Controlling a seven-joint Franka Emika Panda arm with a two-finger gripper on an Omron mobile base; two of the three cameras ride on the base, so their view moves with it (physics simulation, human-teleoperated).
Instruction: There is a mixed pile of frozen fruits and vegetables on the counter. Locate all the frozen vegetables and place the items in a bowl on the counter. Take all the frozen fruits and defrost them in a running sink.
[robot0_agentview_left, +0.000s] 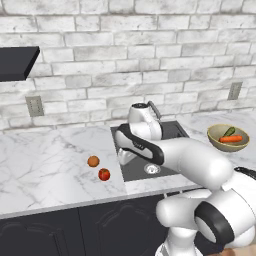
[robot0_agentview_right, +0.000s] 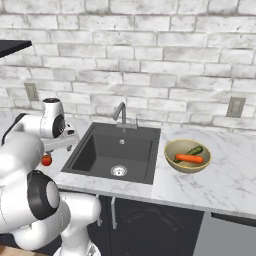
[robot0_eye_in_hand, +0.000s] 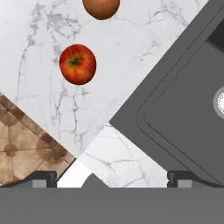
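Note:
Two frozen fruits lie on the white marble counter (robot0_agentview_left: 45, 165) left of the sink: a dull orange ball (robot0_agentview_left: 93, 161) and a shiny red apple (robot0_agentview_left: 104, 174). In the hand view the apple (robot0_eye_in_hand: 77, 64) sits upper left, the orange ball (robot0_eye_in_hand: 101, 6) at the top edge. My gripper (robot0_eye_in_hand: 111, 178) is open and empty, hovering over the counter's front strip between the apple and the sink's left rim (robot0_eye_in_hand: 144, 109). The frozen vegetables, an orange carrot (robot0_agentview_right: 189, 158) and a green stick (robot0_agentview_right: 194, 150), lie in the tan bowl (robot0_agentview_right: 172, 150) right of the black sink (robot0_agentview_right: 95, 150).
A curved grey faucet (robot0_agentview_right: 121, 114) stands behind the basin, and a silver drain (robot0_agentview_right: 118, 171) sits in its floor. No water shows. A brick wall with outlets backs the counter. Brown floor tiles (robot0_eye_in_hand: 22, 144) show past the counter's front edge.

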